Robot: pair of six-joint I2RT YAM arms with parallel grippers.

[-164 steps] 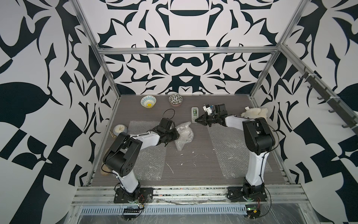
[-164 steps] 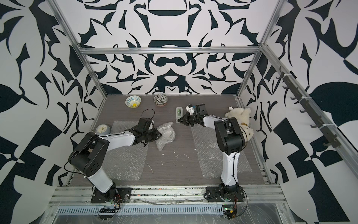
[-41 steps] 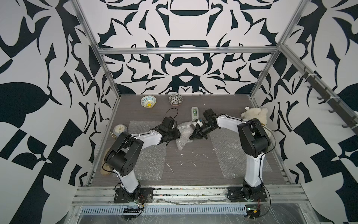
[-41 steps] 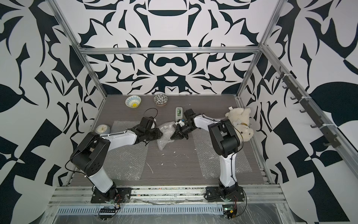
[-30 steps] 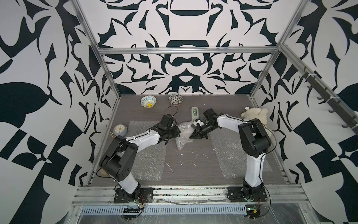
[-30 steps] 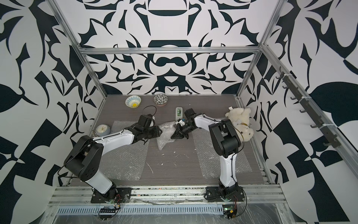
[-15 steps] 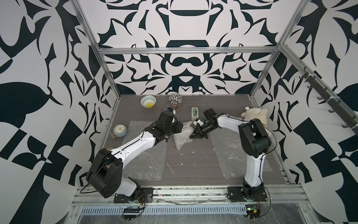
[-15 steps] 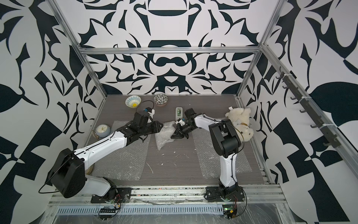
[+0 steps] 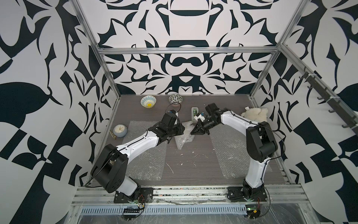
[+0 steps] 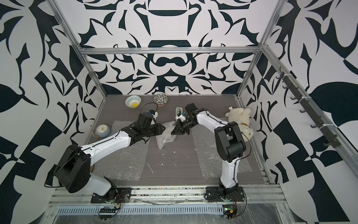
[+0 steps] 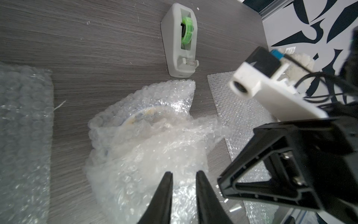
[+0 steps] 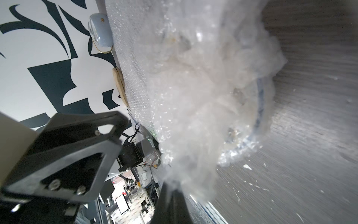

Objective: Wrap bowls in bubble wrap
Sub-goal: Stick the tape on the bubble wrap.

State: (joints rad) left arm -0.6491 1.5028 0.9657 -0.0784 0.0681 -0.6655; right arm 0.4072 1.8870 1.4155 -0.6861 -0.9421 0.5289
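— Mid-table, what changed?
— My left gripper has reached in and narrowed to a slim gap over the bubble-wrap bundle; I can't tell if it grips. Right gripper pinches the opposite edge, with the blue-rimmed bowl inside, so I judge this wrap nearly closed. Beyond, the yellow-centred bowl and floral bowl wait unwrapped.

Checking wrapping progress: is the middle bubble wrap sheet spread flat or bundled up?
Bundled up: the middle sheet is crumpled around a bowl whose rim shows through it.
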